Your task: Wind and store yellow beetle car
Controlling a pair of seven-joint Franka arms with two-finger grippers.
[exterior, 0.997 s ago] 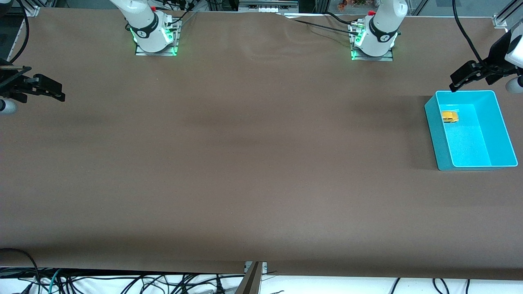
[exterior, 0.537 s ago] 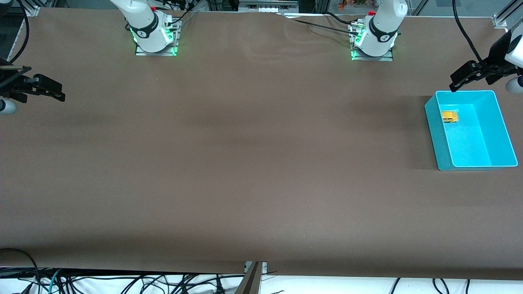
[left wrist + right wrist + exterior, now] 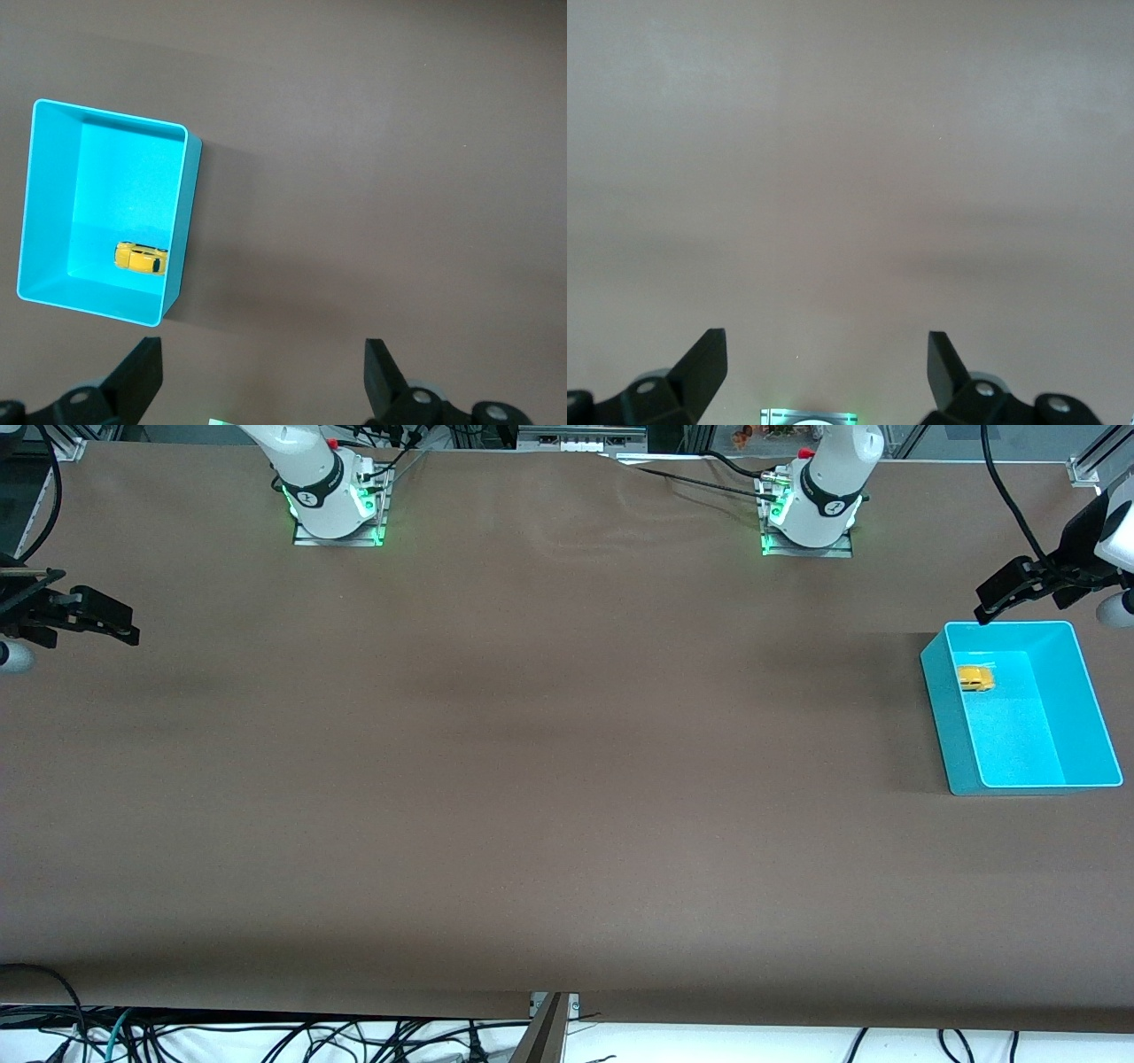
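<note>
Up above the table's edge at its own end, the left arm's black two-finger gripper [image 3: 997,598] is hanging with fingers spread wide and holding nothing, just over the corner of the open cyan plastic bin [image 3: 941,691]; the right arm's gripper [image 3: 111,615] is waiting, equally wide and empty, over the brown table [image 3: 549,779] at the other end. Inside the bin, the tiny bright yellow beetle car [image 3: 974,678] is resting on the floor in the part farther from the front camera, against one wall. Judging by this, the storing looks done, so each arm is best keeping clear of the bin's rim.

Table [image 3: 532,779] matt brown; bin [image 3: 946,708] smooth cyan plastic
</note>
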